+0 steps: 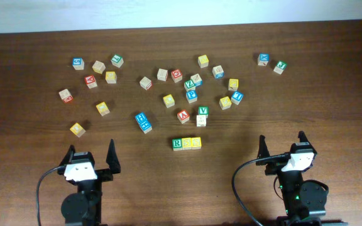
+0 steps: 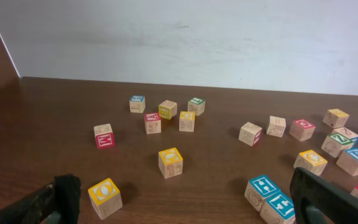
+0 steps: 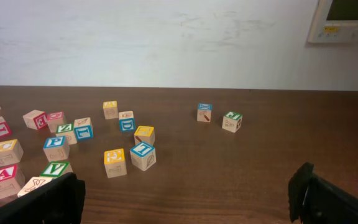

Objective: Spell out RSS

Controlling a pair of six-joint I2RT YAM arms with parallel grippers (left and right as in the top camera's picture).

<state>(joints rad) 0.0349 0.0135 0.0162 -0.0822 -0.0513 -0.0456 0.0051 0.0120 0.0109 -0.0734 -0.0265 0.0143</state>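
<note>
**Both grippers wide open, three-block row between them**

My left gripper (image 1: 92, 150) sits at the near edge of the table (image 1: 30, 125). Its jaws are spread wide and hold nothing. In the left wrist view its fingers (image 2: 66, 194) frame the bottom corners. A yellow block (image 1: 76, 129) lies just ahead of it, slightly to its left. A pair of blue blocks (image 1: 143, 122), touching each other, lies ahead and to its right.

The row of three blocks (image 1: 186, 143) lies between the two grippers, a little ahead of both. It is made of a green block (image 1: 177, 144) marked R, then two yellow blocks (image 1: 196, 142), all touching side by side. I cannot read the yellow letters at this size.

Beyond the row, loose blocks (image 1: 168, 100) are scattered across the far half of the table.

My right gripper (image 1: 281, 139) is also spread wide and empty. Well ahead of it lie a blue block (image 1: 264, 59) and a green one (image 1: 280, 66), close together.
</note>
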